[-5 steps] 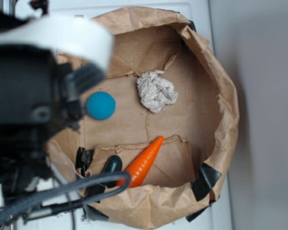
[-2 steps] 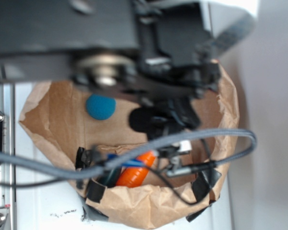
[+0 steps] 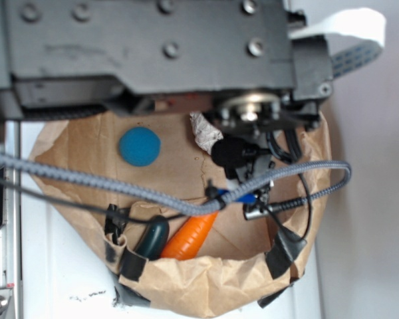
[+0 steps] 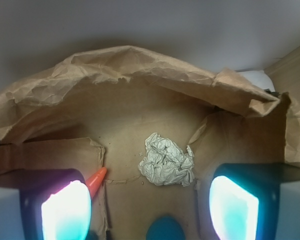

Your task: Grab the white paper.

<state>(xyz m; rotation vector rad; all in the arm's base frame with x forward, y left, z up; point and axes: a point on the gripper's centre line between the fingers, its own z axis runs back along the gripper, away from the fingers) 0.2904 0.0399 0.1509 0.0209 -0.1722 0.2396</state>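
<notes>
The white paper [image 4: 166,166] is a crumpled ball lying on the floor of the brown paper bag [image 4: 140,70]. In the wrist view it sits ahead of my gripper [image 4: 150,210], between the lines of the two glowing fingers [image 4: 65,212] and apart from both. The gripper is open and holds nothing. In the exterior view the arm covers most of the bag, and only a corner of the white paper [image 3: 203,131] shows under it.
A teal ball [image 3: 139,146] lies left of the paper and shows again as the teal ball [image 4: 165,229] low between the fingers. An orange carrot [image 3: 194,236] and a dark green object [image 3: 151,237] lie near the bag's front wall [image 3: 206,282]. Grey cables [image 3: 120,189] cross the bag.
The arm has swung from the left edge across the bag and now hangs over it, hiding most of the white paper. The objects in the bag have not moved.
</notes>
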